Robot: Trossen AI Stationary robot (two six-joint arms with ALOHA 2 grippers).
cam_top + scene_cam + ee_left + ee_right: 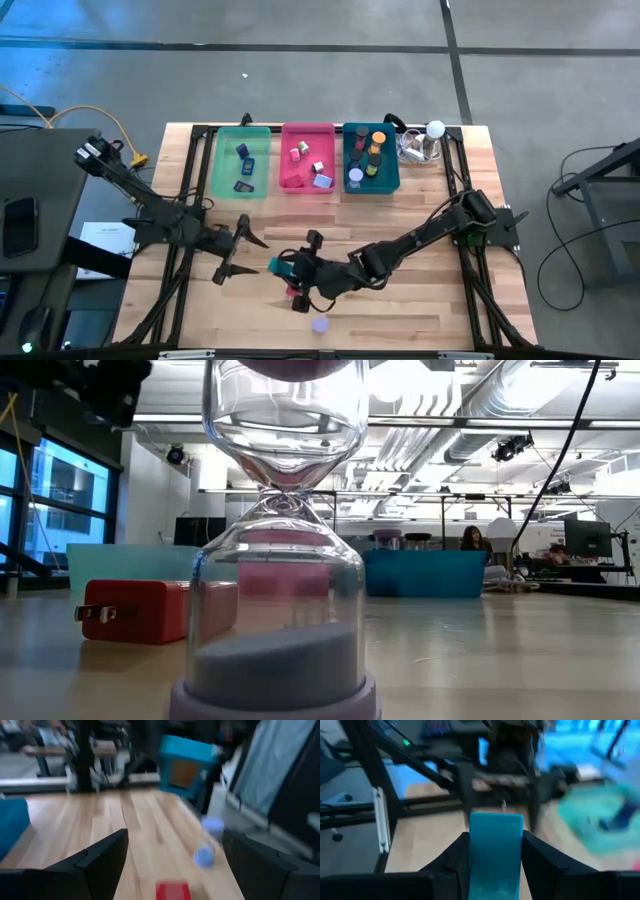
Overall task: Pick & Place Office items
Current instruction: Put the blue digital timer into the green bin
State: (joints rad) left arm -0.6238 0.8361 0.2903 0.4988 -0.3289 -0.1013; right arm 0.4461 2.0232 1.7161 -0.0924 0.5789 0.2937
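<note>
The right gripper [495,851] is out over the middle of the wooden table [420,300], its 2 dark fingers clamped on 1 flat teal rectangular block [496,850], held clear of the wood. The same teal block shows at the gripper's tip from above [277,266]. Just beside it on the table lies 1 red plug-in block with 2 metal prongs [135,610], and near that stands 1 clear glass hourglass with lavender end caps [275,570].

The left gripper [243,250] hovers to the left of the block, its 2 fingers spread wide apart around nothing.

Along the far edge sit 3 rectangular trays in a row: 1 green tray [222,165] with about 3 small dark and blue pieces, 1 pink tray [288,160] with about 4 pale pieces, and 1 teal tray [391,170] crowded with round caps and cylinders I cannot count exactly.
</note>
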